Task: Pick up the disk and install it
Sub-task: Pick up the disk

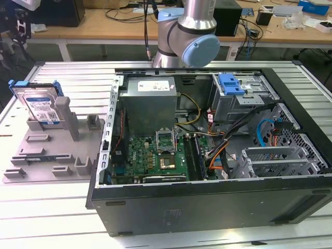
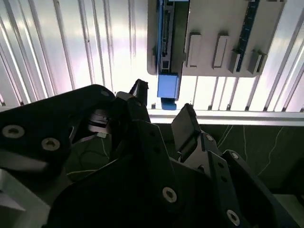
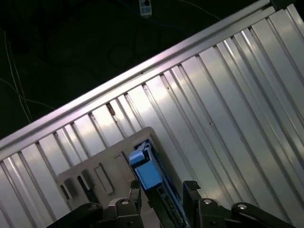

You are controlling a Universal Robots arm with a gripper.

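Exterior view: the disk (image 1: pixel 40 104) is seen upright in a slot of the grey holder (image 1: pixel 46 155), on the slatted table (image 1: pixel 52 218), at the exterior view's left. An open computer case (image 1: pixel 181 199) is set just beside the holder, toward the exterior view's right. Part of the robot arm (image 1: pixel 189 31) is seen behind the case.

Second wrist view: the claw (image 2: pixel 162 97) is seen spread, with nothing pinched. The disk (image 2: pixel 168 47) is seen edge-on in the holder (image 2: pixel 228 28), beyond the fingertips (image 2: pixel 186 114) and apart from them.

First wrist view: the claw (image 3: pixel 163 187) is seen spread. The blue-framed disk (image 3: pixel 147 173) is lined up with the gap between the fingers. Whether it is touched cannot be told here.
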